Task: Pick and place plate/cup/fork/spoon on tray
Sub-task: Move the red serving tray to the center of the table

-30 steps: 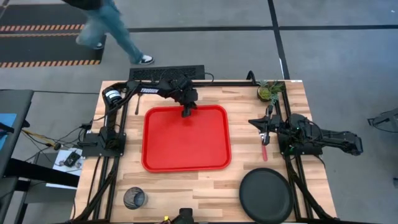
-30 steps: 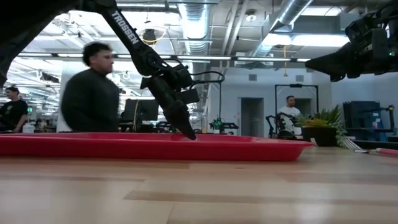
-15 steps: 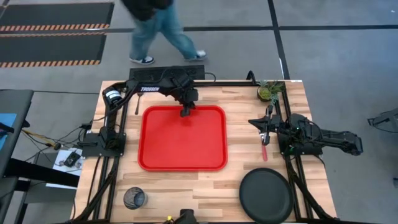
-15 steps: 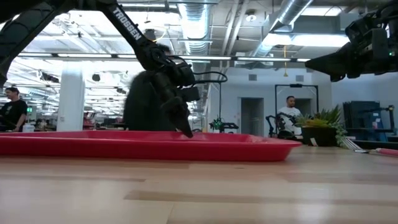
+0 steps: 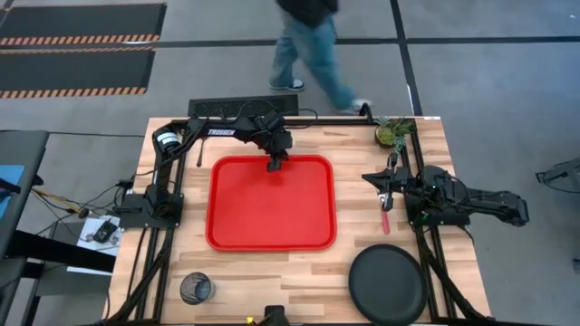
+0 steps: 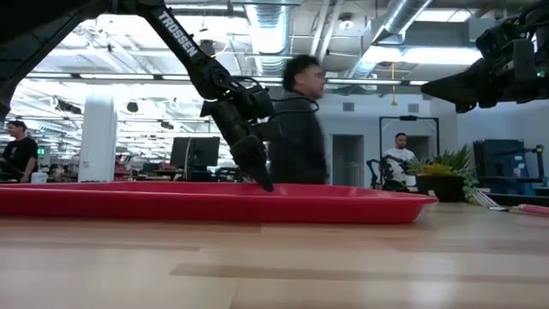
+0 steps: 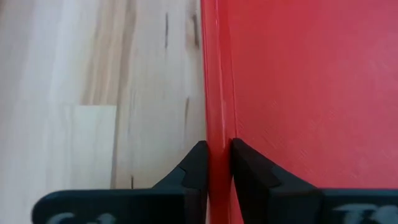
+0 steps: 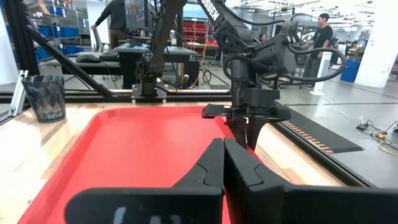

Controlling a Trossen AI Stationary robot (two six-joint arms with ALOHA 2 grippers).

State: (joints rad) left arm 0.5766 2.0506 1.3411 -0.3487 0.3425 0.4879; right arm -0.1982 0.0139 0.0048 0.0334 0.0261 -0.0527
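The red tray lies flat on the table's middle; it also shows in the low view and the right wrist view. My left gripper is shut on its far lip. My right gripper is shut and empty, held above the table over the tine end of the red-handled fork, which lies flat at the right. The black plate sits at the near right, the cup at the near left. A thin dark piece, perhaps the spoon, lies at the far left. My left gripper pinches the tray's far lip, about the middle of the far edge, one finger outside on the wood side and one inside the tray. The fingers come from above, slanting down. The tray stays flat on the table.
A small potted plant stands at the far right corner. A person walks past beyond the table's far edge. Bare wood shows between the tray and the fork and along the near edge.
My left gripper, keeping its hold on the far lip, has slid the tray a little toward the table's left edge and then back toward the right; the tray stays flat. A person has walked from left to right behind the table.
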